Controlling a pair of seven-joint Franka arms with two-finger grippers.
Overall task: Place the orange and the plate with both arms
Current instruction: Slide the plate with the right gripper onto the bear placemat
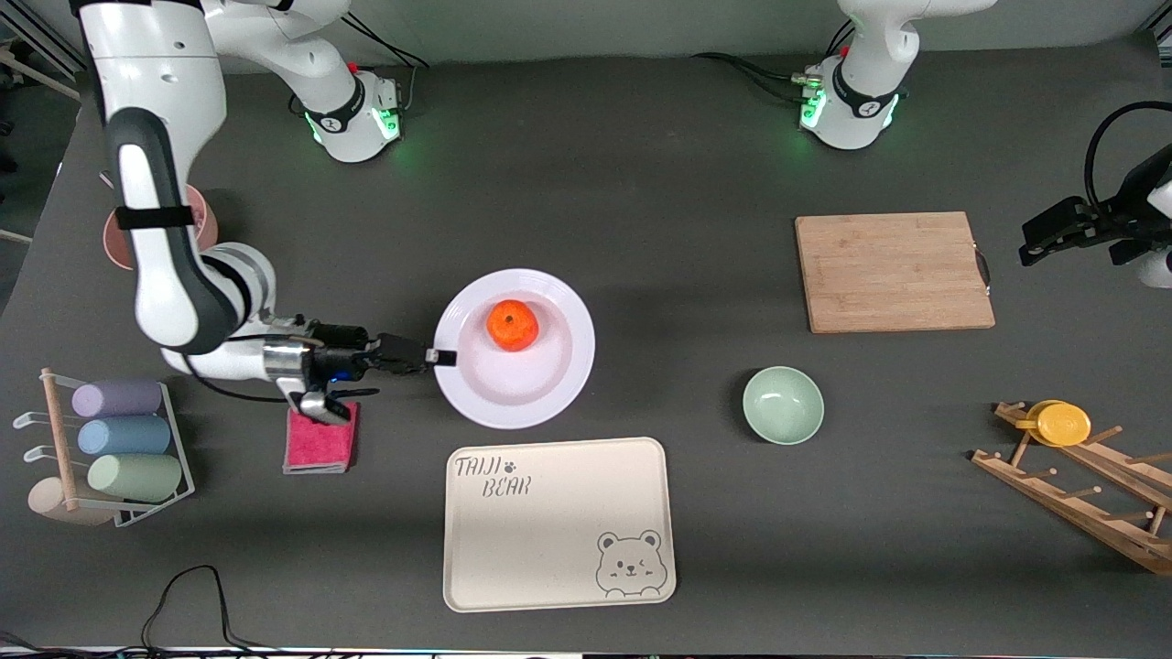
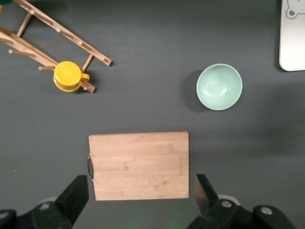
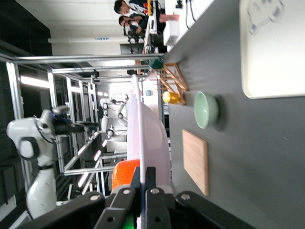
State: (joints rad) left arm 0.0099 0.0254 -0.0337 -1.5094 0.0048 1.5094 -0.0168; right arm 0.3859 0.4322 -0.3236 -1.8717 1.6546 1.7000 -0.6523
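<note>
Right gripper [image 1: 443, 357] clamping shut on plate [image 1: 540, 389] rim, toward right arm's end | orange [image 1: 512, 326] sitting in plate well | left gripper [image 2: 143, 200] waiting wide open, empty, over cutting board [image 2: 139, 165]

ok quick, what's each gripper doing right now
Left gripper: open, empty, over the cutting board.
Right gripper: shut on the plate rim, orange on the plate.

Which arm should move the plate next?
Right. The right gripper is already shut on the rim of the plate, orange on it. The left gripper waits open past the cutting board.
</note>
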